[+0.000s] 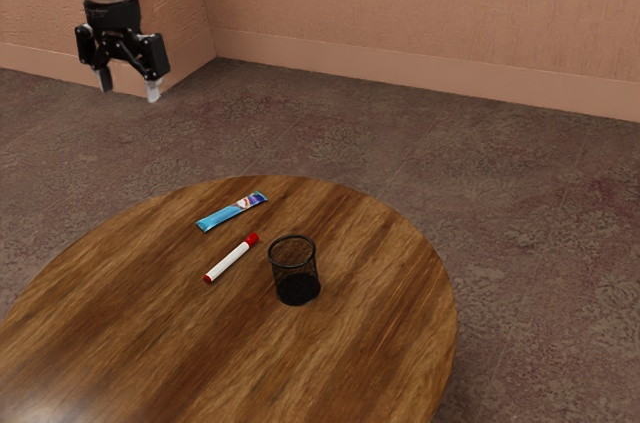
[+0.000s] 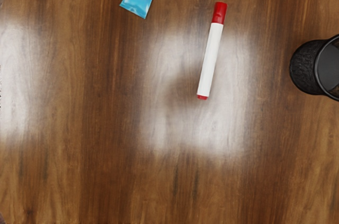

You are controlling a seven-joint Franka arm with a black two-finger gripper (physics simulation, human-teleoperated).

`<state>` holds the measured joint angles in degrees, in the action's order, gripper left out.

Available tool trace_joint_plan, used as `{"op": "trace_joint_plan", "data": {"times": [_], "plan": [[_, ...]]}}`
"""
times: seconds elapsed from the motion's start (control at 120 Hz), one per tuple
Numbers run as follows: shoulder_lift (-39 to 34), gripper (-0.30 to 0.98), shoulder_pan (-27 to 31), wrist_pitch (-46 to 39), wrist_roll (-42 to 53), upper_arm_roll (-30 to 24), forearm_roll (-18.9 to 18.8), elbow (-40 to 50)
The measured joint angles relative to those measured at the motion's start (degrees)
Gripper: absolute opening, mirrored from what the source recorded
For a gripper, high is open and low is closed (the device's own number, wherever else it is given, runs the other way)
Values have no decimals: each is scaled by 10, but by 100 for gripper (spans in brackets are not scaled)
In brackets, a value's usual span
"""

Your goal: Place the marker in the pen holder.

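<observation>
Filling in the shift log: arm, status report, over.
Gripper open, empty. Marker lying on table, outside pen holder. Blue tube lies apart; nothing between marker and holder.

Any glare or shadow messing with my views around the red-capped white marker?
Wrist view: bright, pale glare on the glossy brown wooden table around the red-capped white marker, with a soft dark patch beside it; marker edges stay crisp. Exterior view: only a faint sheen at the table's near edge, bottom left.

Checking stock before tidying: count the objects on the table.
3: the marker lies between the blue tube and the upright pen holder. Part of the table is out of frame, so more may be hidden.
</observation>
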<state>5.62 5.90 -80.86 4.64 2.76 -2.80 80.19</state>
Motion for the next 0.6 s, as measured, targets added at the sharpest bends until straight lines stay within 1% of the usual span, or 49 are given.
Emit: {"op": "trace_joint_plan", "data": {"times": [0.242, 0.292, 0.308, 0.325, 0.367, 0.4, 0.433, 0.467, 0.517, 0.542, 0.6], "plan": [[-2, 69, -10, 2, 1, -3, 10, 0], [-25, 69, -26, 1, -3, -2, 2, 21], [-41, 69, -34, -1, -4, -1, -1, 42], [-66, 69, -44, -7, -5, 2, -4, 81], [-140, 68, -77, -34, -8, 19, -10, 204], [-184, 68, -71, -60, -10, 33, -15, 295], [-209, 68, -61, -95, -12, 50, -19, 384], [-216, 68, -55, -134, -14, 63, -23, 457], [-211, 69, -52, -195, -17, 78, -26, 537], [-200, 69, -52, -224, -18, 84, -27, 561], [-158, 69, -55, -278, -22, 92, -28, 580]]}}
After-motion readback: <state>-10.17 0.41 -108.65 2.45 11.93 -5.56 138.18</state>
